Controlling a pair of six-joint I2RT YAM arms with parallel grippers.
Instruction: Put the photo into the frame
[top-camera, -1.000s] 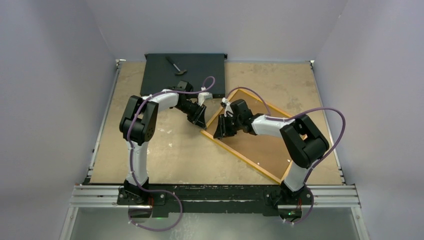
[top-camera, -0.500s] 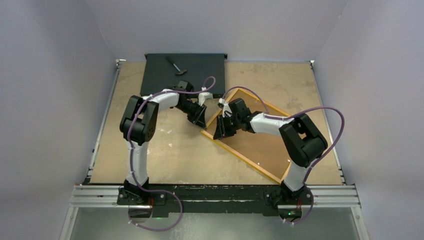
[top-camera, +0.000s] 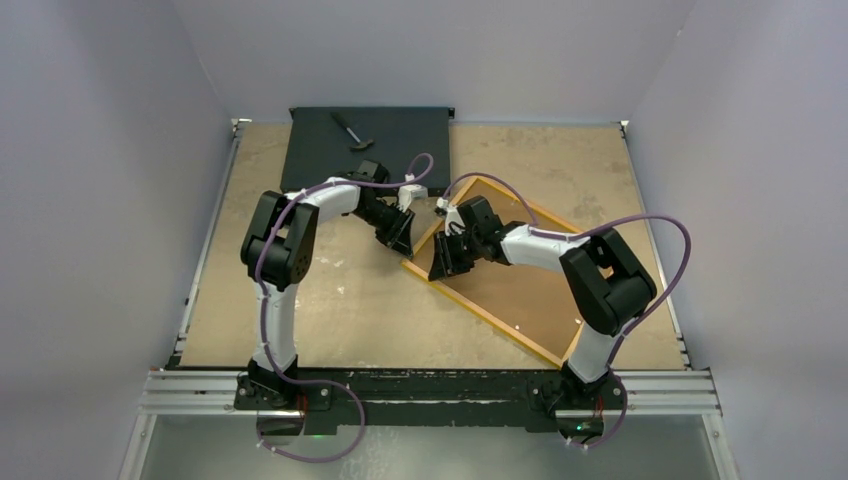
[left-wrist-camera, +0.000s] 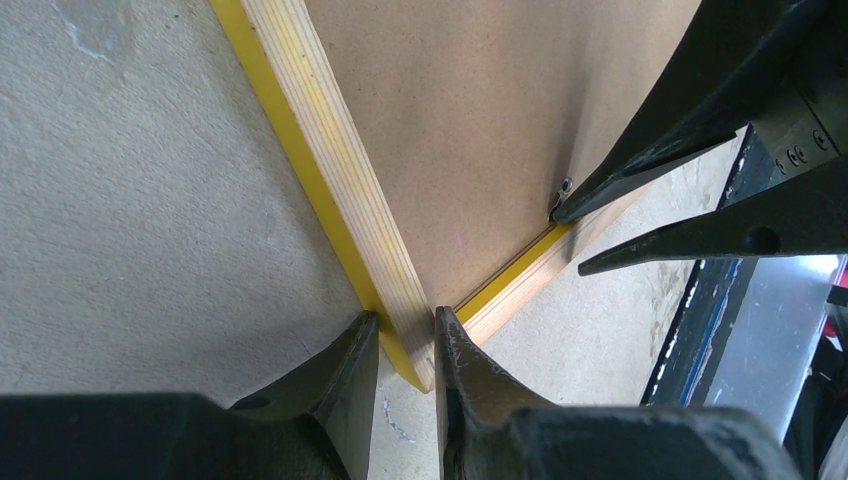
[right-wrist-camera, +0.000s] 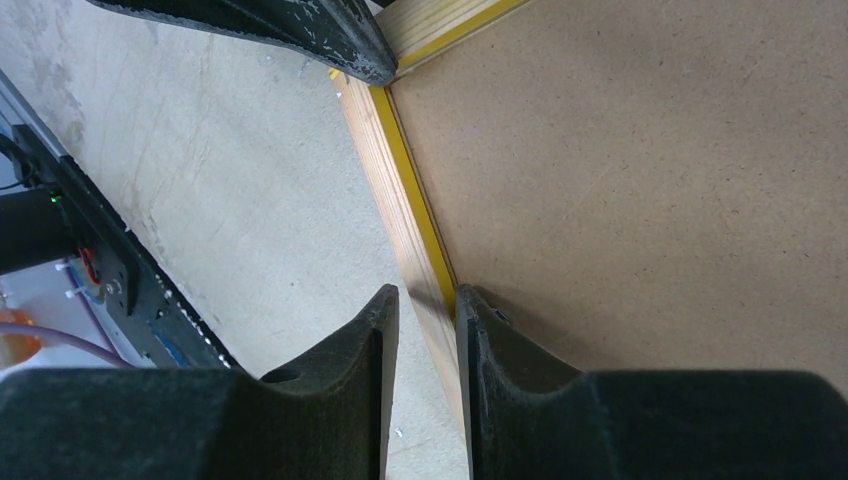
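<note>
The frame (top-camera: 480, 312) lies back-up on the table at the right, its yellow border around a brown backing board (top-camera: 530, 290). The photo is hidden. My left gripper (top-camera: 400, 240) is shut on the frame's left corner. In the left wrist view the gripper (left-wrist-camera: 405, 320) has one finger on the yellow outer edge of the frame (left-wrist-camera: 330, 170) and one on the inner side. My right gripper (top-camera: 440, 268) is part open around the border just beside that corner. In the right wrist view the gripper (right-wrist-camera: 425, 295) straddles the frame's wood strip (right-wrist-camera: 400, 190).
A flat black box (top-camera: 330, 150) lies at the back left with a small hammer-like tool (top-camera: 352, 131) on it. A small metal tab (left-wrist-camera: 563, 185) sits at the board's edge by the right gripper's fingertip (left-wrist-camera: 640, 170). The table's near rail runs along the front.
The right arm has shifted very slightly. Both grippers stay at the frame's left corner, and the frame has not visibly moved.
</note>
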